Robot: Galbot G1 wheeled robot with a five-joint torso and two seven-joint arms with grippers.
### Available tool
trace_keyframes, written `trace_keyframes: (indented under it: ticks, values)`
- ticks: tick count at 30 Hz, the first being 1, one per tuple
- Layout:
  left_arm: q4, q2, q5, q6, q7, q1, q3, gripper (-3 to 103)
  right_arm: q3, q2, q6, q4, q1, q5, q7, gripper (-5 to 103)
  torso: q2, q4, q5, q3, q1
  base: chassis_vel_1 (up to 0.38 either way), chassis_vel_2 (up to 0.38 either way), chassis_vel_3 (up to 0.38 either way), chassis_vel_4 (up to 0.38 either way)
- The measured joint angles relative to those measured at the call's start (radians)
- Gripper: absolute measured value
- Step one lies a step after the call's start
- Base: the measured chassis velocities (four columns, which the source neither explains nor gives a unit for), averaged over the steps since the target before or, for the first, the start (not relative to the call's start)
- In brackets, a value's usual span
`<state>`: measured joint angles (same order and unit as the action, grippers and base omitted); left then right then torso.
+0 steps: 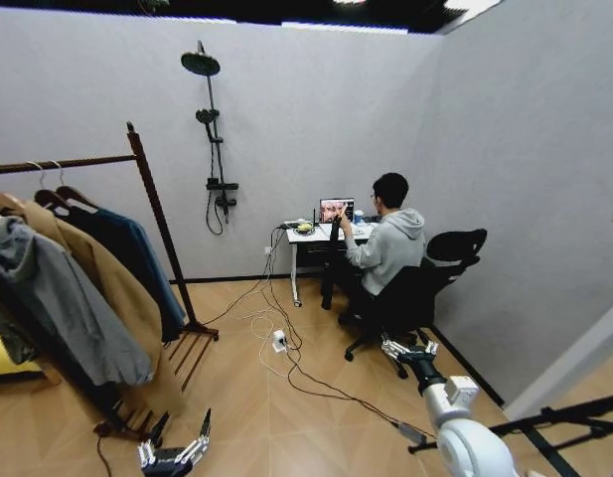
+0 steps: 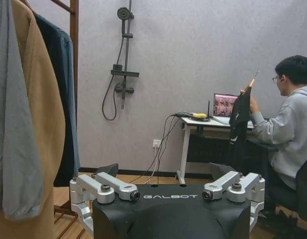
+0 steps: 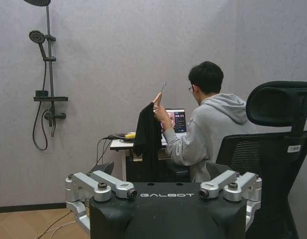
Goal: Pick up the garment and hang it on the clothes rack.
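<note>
The clothes rack (image 1: 152, 204) stands at the robot's left with the teal-blue garment (image 1: 137, 258) hanging from its bar beside a tan coat (image 1: 107, 288), while the left gripper (image 1: 177, 437) and right gripper (image 1: 408, 348) hover low, both spread wide and empty.

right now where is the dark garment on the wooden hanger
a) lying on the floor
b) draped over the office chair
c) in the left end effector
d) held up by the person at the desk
d: the seated person holds the dark garment up by its hanger beside the desk, while the left end effector and right end effector are both open and hold nothing.
</note>
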<state>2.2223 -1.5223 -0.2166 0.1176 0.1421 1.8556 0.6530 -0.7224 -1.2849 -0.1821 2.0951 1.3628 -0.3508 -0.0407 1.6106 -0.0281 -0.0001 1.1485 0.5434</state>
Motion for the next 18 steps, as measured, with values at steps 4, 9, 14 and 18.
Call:
trace_keyframes:
  ticks: [4,9,14,18]
  values:
    - [0.000,0.000,0.000,0.000,0.000,0.000,0.000,100,0.003,-0.001,0.000,0.000,0.000,0.004,0.000,100,0.000,-0.0002,-0.0002,0.000,0.000,0.199,-0.263,-0.254,0.219]
    - [0.000,0.000,0.000,0.000,0.000,0.000,0.000,100,0.007,-0.002,0.000,0.002,0.000,0.009,0.000,100,0.000,-0.0002,0.0002,0.000,0.000,0.211,-0.229,-0.240,0.206]
    - [0.000,0.000,0.000,0.000,0.000,0.000,0.000,100,0.019,-0.008,0.000,0.006,0.003,0.023,-0.001,100,0.000,0.0000,-0.0002,0.000,0.000,0.233,-0.218,-0.210,0.232]
    - [0.000,0.000,0.000,0.000,0.000,0.000,0.000,100,0.025,-0.012,0.001,0.007,0.005,0.029,-0.001,100,0.000,-0.0002,-0.0001,0.000,0.000,0.230,-0.215,-0.227,0.210]
